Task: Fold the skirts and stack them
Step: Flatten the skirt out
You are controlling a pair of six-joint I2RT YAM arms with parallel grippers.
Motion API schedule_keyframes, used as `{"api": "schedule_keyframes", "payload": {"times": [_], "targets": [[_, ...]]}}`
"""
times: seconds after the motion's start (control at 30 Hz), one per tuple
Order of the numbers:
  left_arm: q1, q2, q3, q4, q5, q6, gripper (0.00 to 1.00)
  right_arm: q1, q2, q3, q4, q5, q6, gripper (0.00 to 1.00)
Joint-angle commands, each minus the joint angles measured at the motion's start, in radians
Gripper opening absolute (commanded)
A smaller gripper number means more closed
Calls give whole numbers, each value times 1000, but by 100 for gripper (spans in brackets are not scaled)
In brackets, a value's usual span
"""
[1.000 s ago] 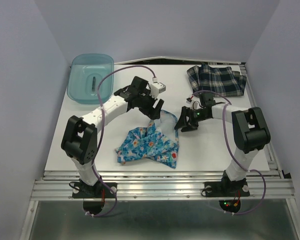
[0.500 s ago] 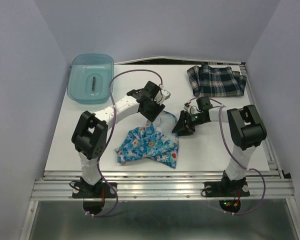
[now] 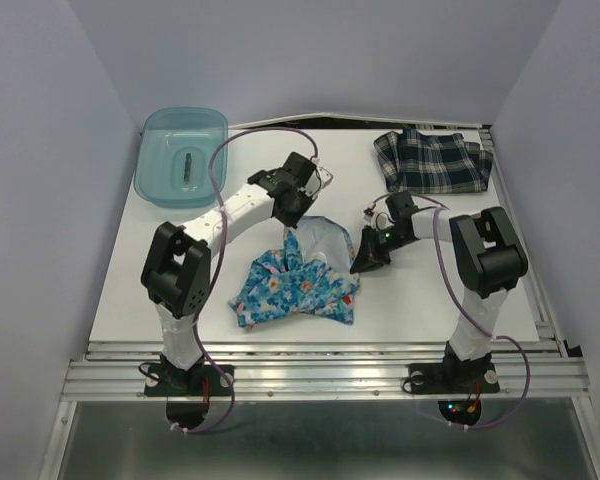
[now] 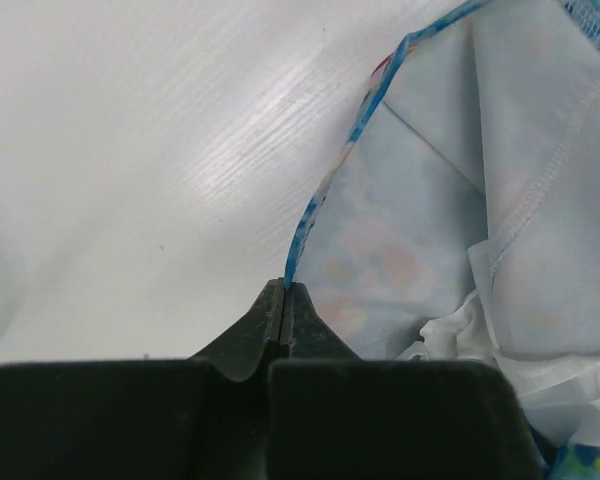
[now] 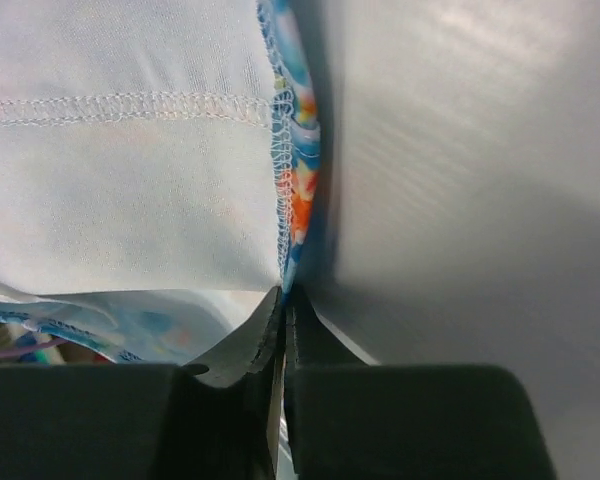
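The blue flowered skirt (image 3: pixel 298 285) lies crumpled at the table's middle, its pale inside (image 3: pixel 322 238) turned up at the far end. My left gripper (image 3: pixel 294 226) is shut on that far edge; in the left wrist view the blue hem (image 4: pixel 332 175) runs straight into the closed jaws of the left gripper (image 4: pixel 284 291). My right gripper (image 3: pixel 361 258) is shut on the skirt's right edge; the stitched hem (image 5: pixel 292 180) enters the closed jaws of the right gripper (image 5: pixel 284 297). The plaid skirt (image 3: pixel 432 160) lies folded at the far right, away from both grippers.
A translucent teal bin (image 3: pixel 182 155) stands at the far left corner with a small dark object inside. Purple cables loop over both arms. Grey walls close in left and right. The table's metal rail (image 3: pixel 320 365) runs along the near edge.
Both grippers have closed on the flowered skirt's far edge. The left gripper came down to the cloth; the right one came down onto it. The edge now stands slightly lifted.
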State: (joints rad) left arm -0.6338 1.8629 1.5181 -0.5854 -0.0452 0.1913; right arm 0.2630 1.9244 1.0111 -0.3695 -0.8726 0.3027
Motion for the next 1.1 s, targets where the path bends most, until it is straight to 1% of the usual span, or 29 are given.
{"api": "schedule_keyframes", "payload": {"times": [0.0,0.07,0.1,0.17,0.2,0.23,0.27,0.3,0.37,0.4,0.47,0.57,0.6,0.67,0.77,0.8,0.83,0.87,0.9,0.93,1.07], "targets": [[17,-131,106,9,-82,37,0,5,-51,128,-132,214,-115,2],[34,-169,154,19,-102,57,0,5,-89,181,-202,297,-145,1],[54,-195,187,27,-110,69,0,-5,-103,237,-244,381,-155,1],[74,-217,220,38,-120,80,0,-16,-128,303,-276,466,-184,1],[83,-228,250,45,-134,88,0,-16,-151,372,-301,548,-200,1],[92,-237,264,56,-142,95,0,-16,-162,406,-308,587,-215,1],[111,-260,275,82,-156,112,0,-16,-182,443,-316,668,-247,1],[120,-278,296,108,-165,120,0,-16,-189,516,-328,705,-266,1],[135,-294,320,128,-180,149,0,-25,-199,590,-342,773,-330,1],[137,-298,339,143,-200,158,0,-25,-200,660,-357,837,-350,1],[141,-310,356,153,-220,178,0,-25,-205,722,-368,894,-408,1],[172,-333,357,183,-245,198,0,-25,-220,812,-378,1021,-480,1],[181,-341,356,183,-245,198,0,-25,-220,828,-378,1021,-494,1],[195,-366,329,196,-240,197,0,-25,-240,842,-378,1060,-531,1],[206,-396,274,185,-242,191,0,-25,-281,805,-378,1078,-566,1],[207,-407,251,185,-242,186,0,-25,-291,758,-376,1095,-577,1],[210,-435,204,193,-243,181,0,-25,-301,730,-375,1110,-589,1],[215,-452,153,202,-252,180,0,-25,-324,669,-362,1147,-612,1],[215,-465,152,202,-255,178,0,-25,-338,669,-362,1147,-625,1],[224,-497,111,206,-257,174,0,-25,-356,602,-333,1181,-639,1],[256,-556,83,199,-249,160,0,-25,-423,494,-253,1247,-704,1]]}}
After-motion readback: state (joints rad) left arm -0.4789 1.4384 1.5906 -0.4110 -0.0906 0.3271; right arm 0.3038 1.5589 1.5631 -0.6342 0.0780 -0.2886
